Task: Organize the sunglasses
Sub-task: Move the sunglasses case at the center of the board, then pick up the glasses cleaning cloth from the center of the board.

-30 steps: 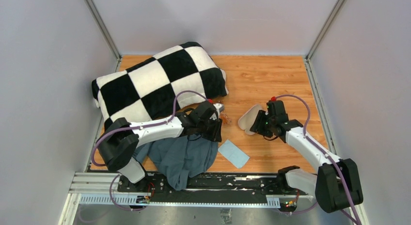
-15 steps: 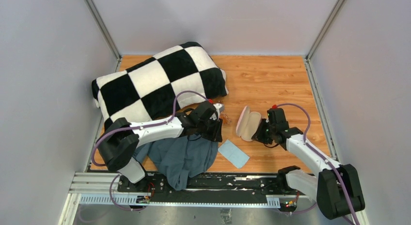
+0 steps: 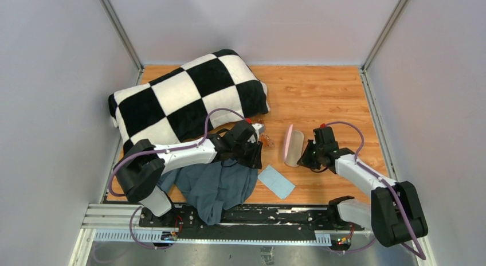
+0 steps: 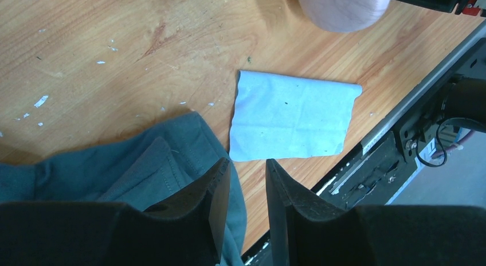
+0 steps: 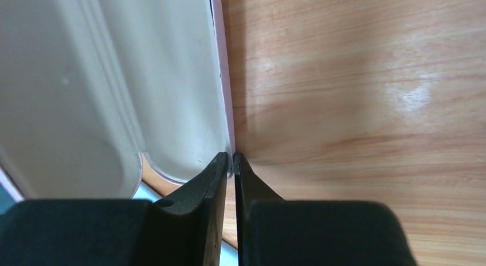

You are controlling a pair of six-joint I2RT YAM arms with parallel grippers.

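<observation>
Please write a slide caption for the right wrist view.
Right pincer pinching the rim of the open glasses case, wooden table behind.

sunglasses (image 3: pixel 266 141) mostly hidden behind left arm (image 3: pixel 189 154), pink case (image 4: pixel 343 8) cropped by top edge

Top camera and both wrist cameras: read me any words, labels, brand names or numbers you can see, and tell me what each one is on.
No readable text in any view.
On the pink oblong glasses case: no brand or label showing.
On the light-blue rectangular cloth: no print, only tiny dark specks.
On the black-and-white checkered cushion: pattern only, no tag visible.
</observation>
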